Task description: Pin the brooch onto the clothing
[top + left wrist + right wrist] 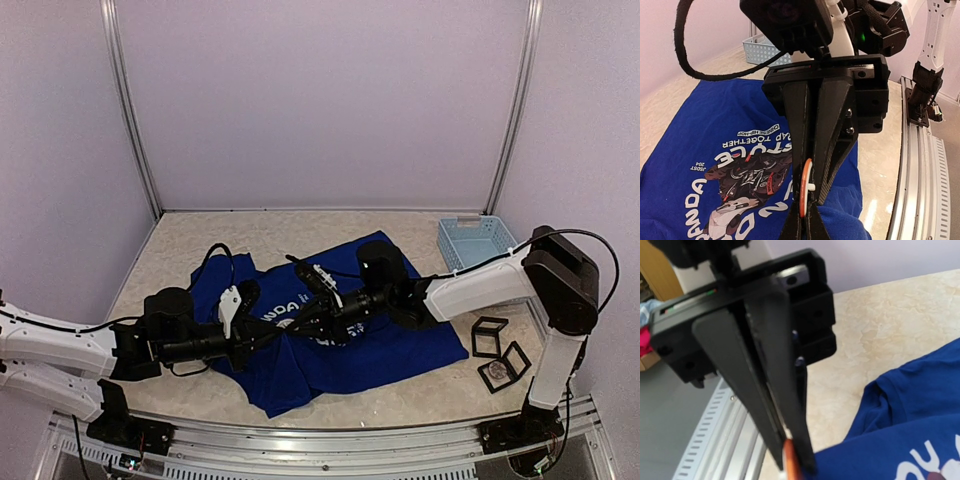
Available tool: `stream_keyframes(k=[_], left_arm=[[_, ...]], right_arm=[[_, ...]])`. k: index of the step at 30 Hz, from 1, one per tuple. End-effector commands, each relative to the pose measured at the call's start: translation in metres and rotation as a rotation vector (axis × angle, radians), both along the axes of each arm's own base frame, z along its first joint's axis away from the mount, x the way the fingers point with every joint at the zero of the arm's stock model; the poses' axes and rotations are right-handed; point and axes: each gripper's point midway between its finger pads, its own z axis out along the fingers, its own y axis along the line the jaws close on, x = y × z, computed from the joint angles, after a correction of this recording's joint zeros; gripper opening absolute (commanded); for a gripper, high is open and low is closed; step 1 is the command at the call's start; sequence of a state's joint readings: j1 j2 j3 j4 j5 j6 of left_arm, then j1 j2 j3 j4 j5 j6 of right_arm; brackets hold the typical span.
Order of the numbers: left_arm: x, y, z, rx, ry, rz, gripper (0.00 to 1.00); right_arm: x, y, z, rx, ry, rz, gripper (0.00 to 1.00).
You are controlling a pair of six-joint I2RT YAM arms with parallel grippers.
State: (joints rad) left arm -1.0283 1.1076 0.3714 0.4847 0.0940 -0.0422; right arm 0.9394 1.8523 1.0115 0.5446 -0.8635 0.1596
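The royal-blue short-sleeved fabric T-shirt [410,350] is printed with round white lettering; the small round brooch [804,192] is rimmed orange; a light-blue plastic basket [475,240] is seen at two o'clock.

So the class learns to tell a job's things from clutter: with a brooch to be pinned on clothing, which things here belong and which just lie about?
Belong: brooch, blue T-shirt, left gripper and right gripper, both shut on the brooch.
Lying about: light-blue basket, black-framed cases beside the right arm.

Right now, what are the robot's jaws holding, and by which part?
The brooch. The left gripper pinches it flat between its shut jaws, near the tips. The right gripper seems to nip its orange edge.
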Motion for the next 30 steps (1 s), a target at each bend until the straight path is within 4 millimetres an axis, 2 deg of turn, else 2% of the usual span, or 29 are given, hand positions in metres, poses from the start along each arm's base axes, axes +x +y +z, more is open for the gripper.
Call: stream_keyframes(k=[1, 6, 13, 21, 30], left_arm=[[-0.014, -0.011, 0.024, -0.069, -0.04, -0.081, 0.0], [-0.014, -0.011, 0.021, -0.062, -0.034, -0.079, 0.0], [-0.015, -0.01, 0.021, -0.062, -0.035, -0.078, 0.0], [-0.015, -0.01, 0.02, -0.058, -0.036, -0.072, 0.0], [0.003, -0.001, 0.007, 0.015, -0.064, 0.055, 0.0]], right_arm=[[0.031, 0.0, 0.005, 0.043, 0.044, -0.147, 0.03], [0.034, -0.002, 0.012, 0.087, 0.066, -0.175, 0.08], [0.037, -0.006, 0.01, 0.082, 0.067, -0.205, 0.13], [0.037, -0.009, 0.008, 0.082, 0.064, -0.217, 0.15], [0.018, -0.019, 0.022, 0.105, -0.026, -0.131, 0.33]])
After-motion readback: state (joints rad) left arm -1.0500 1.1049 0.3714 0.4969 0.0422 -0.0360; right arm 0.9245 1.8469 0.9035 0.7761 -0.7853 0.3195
